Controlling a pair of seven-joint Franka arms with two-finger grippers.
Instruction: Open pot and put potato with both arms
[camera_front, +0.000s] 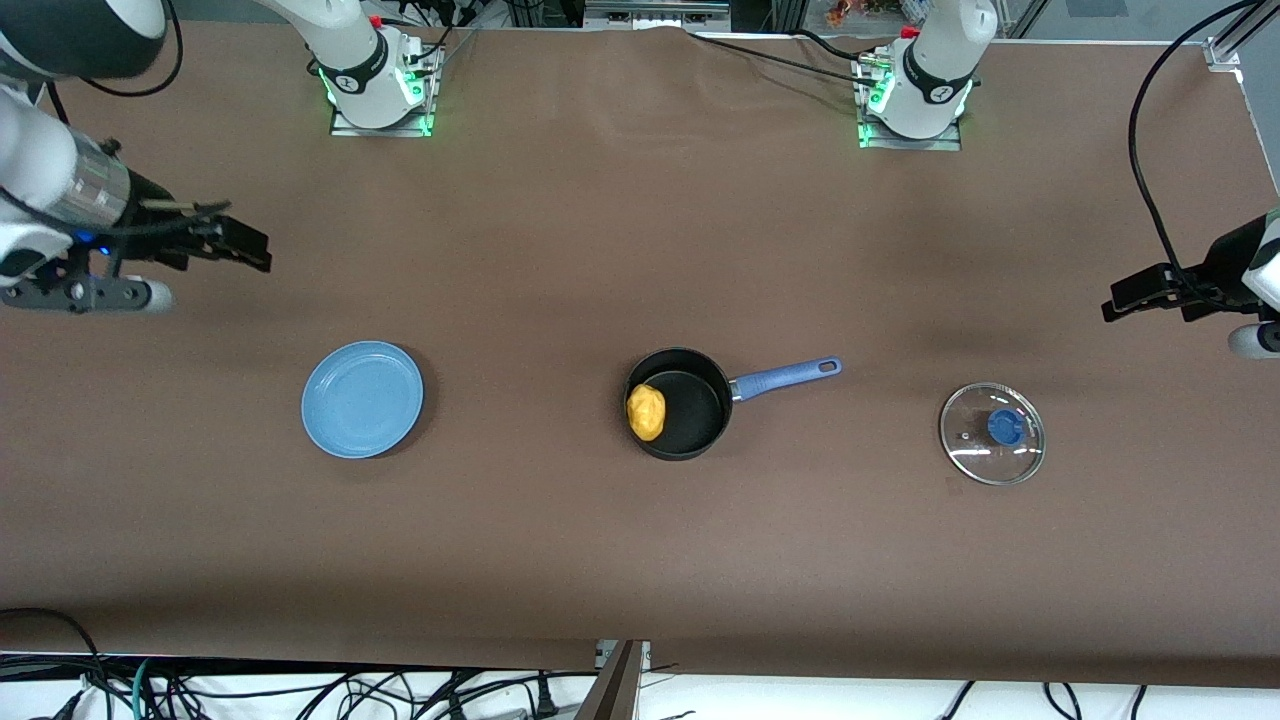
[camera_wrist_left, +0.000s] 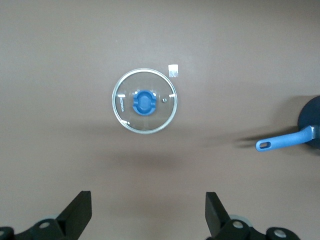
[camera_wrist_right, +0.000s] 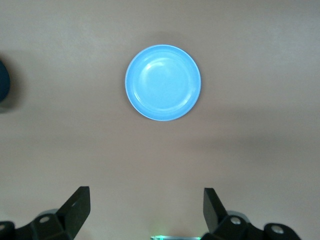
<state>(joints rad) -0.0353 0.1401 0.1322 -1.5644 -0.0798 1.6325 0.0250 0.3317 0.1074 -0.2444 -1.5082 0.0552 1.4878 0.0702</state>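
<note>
The potato (camera_front: 646, 411) is seen in the uncovered pot (camera_front: 680, 404); both grippers (camera_wrist_left: 148, 212) (camera_wrist_right: 146, 209) are spread and empty, so nothing more seems needed.

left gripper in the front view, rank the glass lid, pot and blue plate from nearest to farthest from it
From the left gripper, at its own end of the table:
1. Glass lid, at the left arm's end.
2. Pot, mid-table, potato inside.
3. Blue plate, toward the right arm's end.

clear glass lid (camera_front: 992, 433), glossy blue plate (camera_front: 362, 399), matt brown table (camera_front: 560, 230).
</note>
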